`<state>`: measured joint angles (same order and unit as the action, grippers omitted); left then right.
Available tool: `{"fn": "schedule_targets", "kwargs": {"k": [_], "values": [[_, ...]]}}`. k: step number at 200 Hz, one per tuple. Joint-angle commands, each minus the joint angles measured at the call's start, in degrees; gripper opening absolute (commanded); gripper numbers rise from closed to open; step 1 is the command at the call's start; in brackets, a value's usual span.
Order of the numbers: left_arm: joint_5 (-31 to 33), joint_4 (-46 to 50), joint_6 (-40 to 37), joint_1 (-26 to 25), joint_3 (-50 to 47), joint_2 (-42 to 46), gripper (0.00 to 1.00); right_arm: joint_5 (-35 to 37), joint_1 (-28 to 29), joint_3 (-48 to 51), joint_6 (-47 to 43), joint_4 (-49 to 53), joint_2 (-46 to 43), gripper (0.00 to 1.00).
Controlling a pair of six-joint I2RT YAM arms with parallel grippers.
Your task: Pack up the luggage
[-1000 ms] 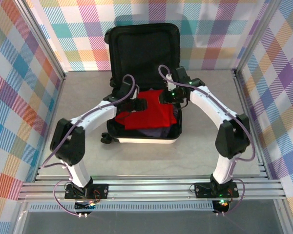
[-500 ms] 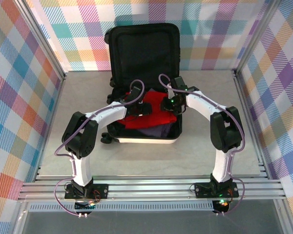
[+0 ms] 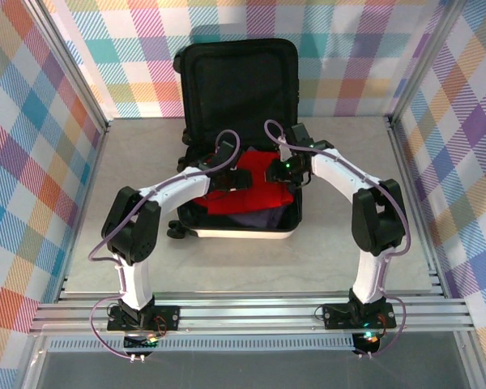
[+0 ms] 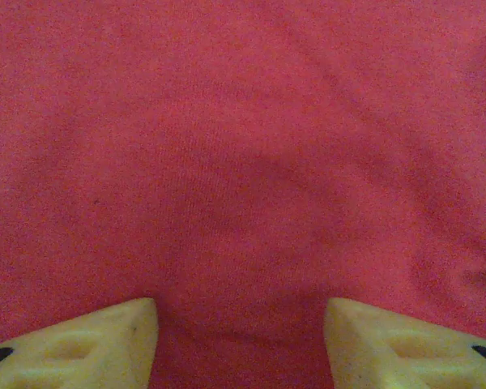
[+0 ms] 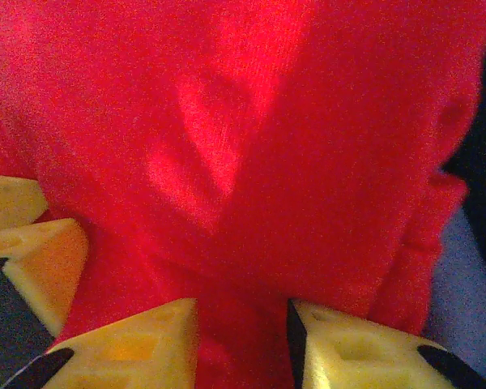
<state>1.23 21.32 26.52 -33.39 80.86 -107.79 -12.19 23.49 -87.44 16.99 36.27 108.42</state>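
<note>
Left wrist view: you get red cloth (image 4: 243, 146) edge to edge, too close to place it. Left gripper (image 4: 239, 312) jaws stand well apart, tips at the cloth, nothing pinched between them. Right wrist: right gripper (image 5: 236, 312) jaws sit close with a red fold between them; can't tell if it's clamped. Top external adds the layout: the luggage (image 3: 243, 231) lies open mid-table (image 3: 348, 235), both grippers down inside its lower half over the red cloth, fingertips hidden under the wrists. Purple cloth (image 3: 263, 219) lies beneath the red, and the lid (image 3: 239, 81) stands upright behind.
</note>
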Motion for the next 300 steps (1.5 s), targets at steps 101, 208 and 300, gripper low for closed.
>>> {"fn": "schedule_targets", "kwargs": {"k": [101, 208, 300], "values": [[6.72, 4.78, 0.39, -7.01, -9.42, 20.67, 0.57, 4.75, -8.6, -29.22, -7.01, 5.42, 5.0, 0.45], [9.86, 10.14, 8.69, -19.08, -27.74, 37.95, 0.56, 8.81, -11.16, -61.56, -7.4, -4.51, 28.02, 0.72], [6.75, 4.72, 13.18, -22.5, -33.75, 35.83, 0.54, 7.52, -11.44, -64.92, -8.94, -18.73, 33.49, 0.88]]}}
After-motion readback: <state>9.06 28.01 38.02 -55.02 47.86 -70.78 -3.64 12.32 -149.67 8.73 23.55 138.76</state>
